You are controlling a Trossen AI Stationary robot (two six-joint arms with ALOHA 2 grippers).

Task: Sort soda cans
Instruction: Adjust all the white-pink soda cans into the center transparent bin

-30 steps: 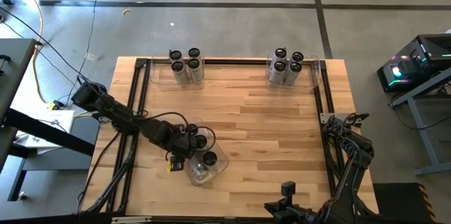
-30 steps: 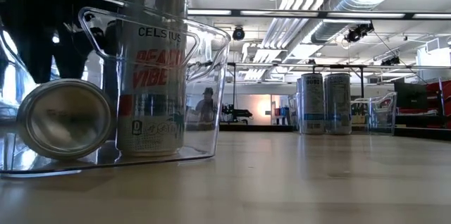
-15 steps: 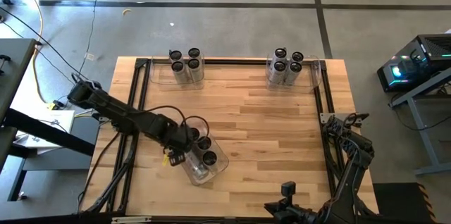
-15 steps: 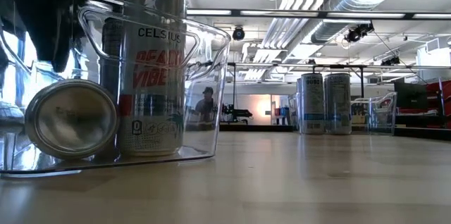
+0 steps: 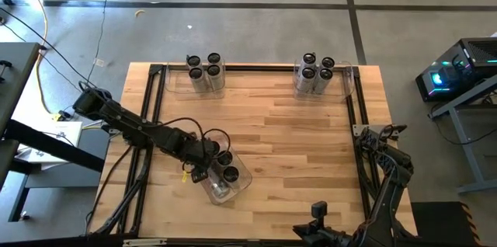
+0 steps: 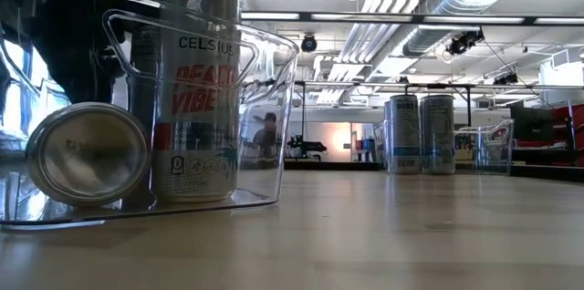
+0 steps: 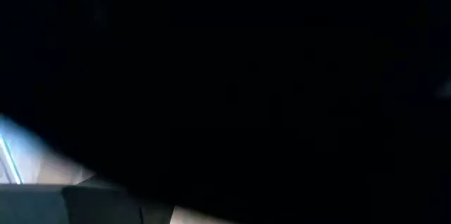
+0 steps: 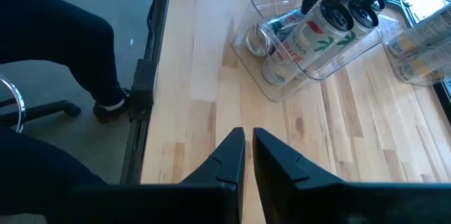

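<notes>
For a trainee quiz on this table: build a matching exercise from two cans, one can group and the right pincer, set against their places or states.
Things:
1. Celsius can
2. can showing its base
3. right-hand four-can group
4. right pincer

Places or states:
A. shut, above bare wood
B. lying on its side in the near bin
C. standing in a far bin at the table's far edge
D. standing upright in the near bin

Pairs: 1-D; 2-B; 3-C; 4-A
</notes>
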